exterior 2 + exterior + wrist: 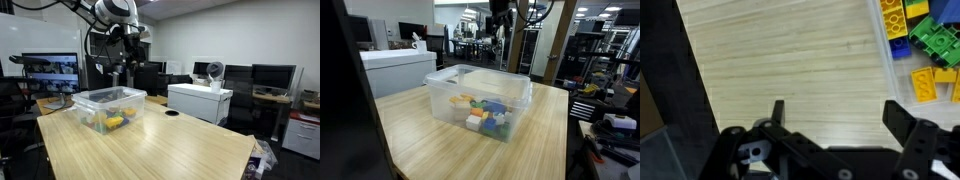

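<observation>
**Open claw high over the table, beside a bin of bricks**

The wrist view shows what neither outside camera can. The gripper (834, 106) has its two dark fingers (777, 112) spread wide with nothing between them. Bare pale wood of the table (780, 50) lies below. The corner of the clear bin (883, 60) sits up and to the right of the fingers, apart from them. The bricks (932, 40) read clearly here by colour: yellow, blue and green, lying loose against one another.

In both exterior views the whole setting appears, which the wrist camera misses. In an exterior view the bin (480, 98) stands on the table (410, 140), towards the far part of the top. The bricks (485, 115) are heaped at its near end, with white and red pieces among them. The gripper (501, 14) hangs well above it, touching nothing. In an exterior view the arm (118, 14) reaches in over the bin (110, 108), and bricks (115, 122) of several colours show through the wall. Whether the fingers are apart cannot be read from that distance.

Counted, there is one arm, one gripper, one bin and one table. The bricks overlap too much to number exactly, but there are well over half a dozen. Behind the table stand one white cabinet (200, 102) and one lit screen (50, 68).
</observation>
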